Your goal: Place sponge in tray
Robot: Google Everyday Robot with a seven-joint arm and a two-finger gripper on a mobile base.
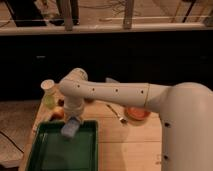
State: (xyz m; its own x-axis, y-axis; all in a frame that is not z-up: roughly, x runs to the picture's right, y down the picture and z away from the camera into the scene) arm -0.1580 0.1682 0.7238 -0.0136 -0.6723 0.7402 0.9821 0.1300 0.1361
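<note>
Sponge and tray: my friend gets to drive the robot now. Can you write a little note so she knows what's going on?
Tool: shut on the sponge, at the end of the arm, over the far end of the tray.
Sponge: in the tool's grip, inside the tray's outline, apparently not yet lying on its floor.
Tray: green, on the near left part of the wooden table.
Done: sponge is gripped and over the tray.
Left: probably lower it a little, open the tool to let go, then lift the arm away.
</note>
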